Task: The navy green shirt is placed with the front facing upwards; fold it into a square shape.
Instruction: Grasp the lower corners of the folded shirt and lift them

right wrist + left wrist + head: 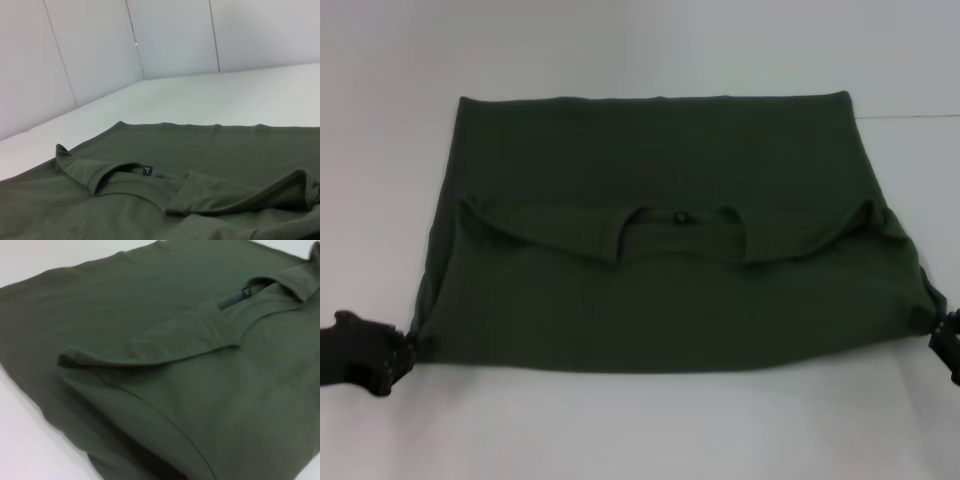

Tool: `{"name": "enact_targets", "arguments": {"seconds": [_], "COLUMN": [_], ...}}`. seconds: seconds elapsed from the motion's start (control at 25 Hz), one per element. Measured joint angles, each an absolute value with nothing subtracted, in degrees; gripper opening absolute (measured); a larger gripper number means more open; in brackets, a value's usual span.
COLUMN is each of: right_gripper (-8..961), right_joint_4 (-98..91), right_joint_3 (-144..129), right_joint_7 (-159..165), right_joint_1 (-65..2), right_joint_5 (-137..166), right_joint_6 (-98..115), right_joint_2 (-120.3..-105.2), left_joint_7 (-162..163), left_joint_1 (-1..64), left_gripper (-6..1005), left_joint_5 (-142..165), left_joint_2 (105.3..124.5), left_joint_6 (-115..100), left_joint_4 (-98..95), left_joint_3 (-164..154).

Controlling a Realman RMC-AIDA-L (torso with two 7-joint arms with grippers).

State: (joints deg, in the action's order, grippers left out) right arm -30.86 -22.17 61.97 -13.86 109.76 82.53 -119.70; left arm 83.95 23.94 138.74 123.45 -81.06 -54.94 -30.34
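1. The white table [620, 430] carries everything.
2. The navy green shirt [660, 200] lies flat on the table, folded over itself, collar [680, 225] showing mid-shirt, plain side up.
3. The left gripper [390, 355] and the right gripper [945, 340] sit at the shirt's near corners; each pinches cloth.
4. Judgement: move both corners evenly, keeping edges aligned so the fold stays square.

The chest print of the navy green shirt [650, 230] is folded out of sight. The right gripper [950, 340] is cut off at the frame edge; the neck label [147, 170] is unreadable.
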Motion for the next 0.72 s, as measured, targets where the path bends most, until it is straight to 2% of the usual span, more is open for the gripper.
{"name": "enact_targets", "arguments": {"seconds": [0.72], "right_gripper": [50], "right_joint_4": [-26.70], "right_joint_3": [-22.88], "right_joint_7": [55.40], "right_joint_1": [-9.21], "right_joint_5": [110.83], "right_joint_6": [88.58], "right_joint_2": [-119.88], "left_joint_7": [66.68], "left_joint_1": [15.84], "left_gripper": [46], "left_joint_5": [138.45], "left_joint_2": [123.77], "left_joint_6": [-100.45], "left_joint_4": [-56.03], "left_joint_3": [-16.83]}}
